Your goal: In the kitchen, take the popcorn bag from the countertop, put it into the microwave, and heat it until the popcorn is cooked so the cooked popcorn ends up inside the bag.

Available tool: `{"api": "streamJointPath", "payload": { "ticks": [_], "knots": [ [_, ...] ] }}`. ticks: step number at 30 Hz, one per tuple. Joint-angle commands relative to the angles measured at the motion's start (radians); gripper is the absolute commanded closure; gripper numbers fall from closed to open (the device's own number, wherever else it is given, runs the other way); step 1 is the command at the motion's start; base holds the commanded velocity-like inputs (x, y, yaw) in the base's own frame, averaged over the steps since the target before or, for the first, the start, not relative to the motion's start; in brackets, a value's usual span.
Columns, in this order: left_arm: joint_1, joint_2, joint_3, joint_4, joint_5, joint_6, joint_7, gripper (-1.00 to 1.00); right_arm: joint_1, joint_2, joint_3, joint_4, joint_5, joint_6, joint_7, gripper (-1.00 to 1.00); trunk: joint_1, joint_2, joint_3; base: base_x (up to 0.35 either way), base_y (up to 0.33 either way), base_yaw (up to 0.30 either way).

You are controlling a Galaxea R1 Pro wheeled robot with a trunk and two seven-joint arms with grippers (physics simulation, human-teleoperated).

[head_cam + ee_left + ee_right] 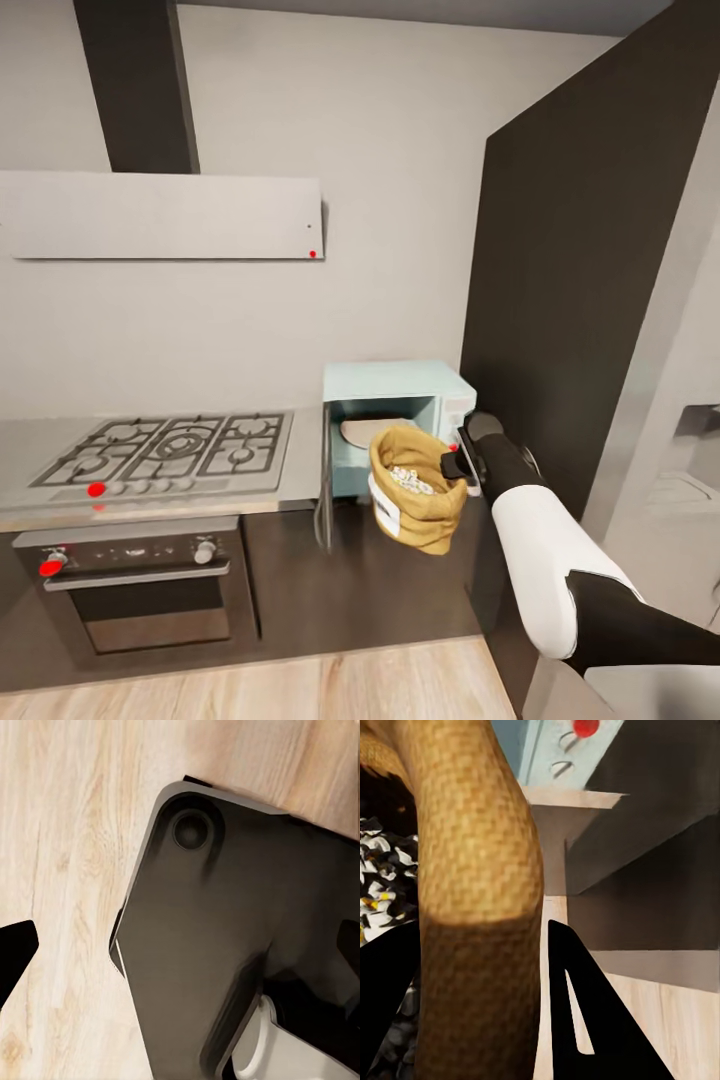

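The right pincer [462,463], black at the end of a white and black arm, holds the small tan-brown burlap popcorn bag [415,492] by its rolled rim; in the right wrist view 1 black finger [585,1020] lies outside the rim [484,870] and the other dark finger is inside the bag, so the pincer is closed narrow on the rim. The bag hangs in the air just to the left of the pincer, slightly tilted, with its white label [385,512] on the side far from the pincer. Inside the bag there is a heap of small whitish and yellow popcorn pieces [410,480]. Just behind the bag and the pincer stands the pale mint-blue boxy microwave [400,415] with its door [324,480] swung open to the left; the bag is in front of the opening, not inside it. In the right wrist view, 2 knobs and a red dot [585,727] of the microwave front are seen beyond the pincer. Further left of the pincer, on the grey steel desk [300,470], is a grey gas hob with dark grey grates [165,450], and below it a steel oven with a bar handle [135,580]. The left wrist view shows a dark robot part [240,930] above the light wood-plank floor [60,870]; I cannot tell the state of the left pincer.
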Motion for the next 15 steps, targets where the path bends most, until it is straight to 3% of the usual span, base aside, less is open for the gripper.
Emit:
{"api": "streamJointPath", "payload": {
  "ticks": [1,15],
  "knots": [
    [0.000,0.000,-0.002,0.000,0.010,-0.003,0.002,-1.00,0.000,0.002,-0.005,-0.001,0.011,0.002,0.008,1.00,0.001,-0.001,0.000,0.322,0.000,0.000],
    [0.000,0.001,-0.002,0.000,0.011,-0.003,0.002,-1.00,0.000,0.021,-0.007,-0.002,0.011,0.002,0.005,1.00,0.001,-0.001,0.000,0.322,0.000,0.000]
  ]
}}
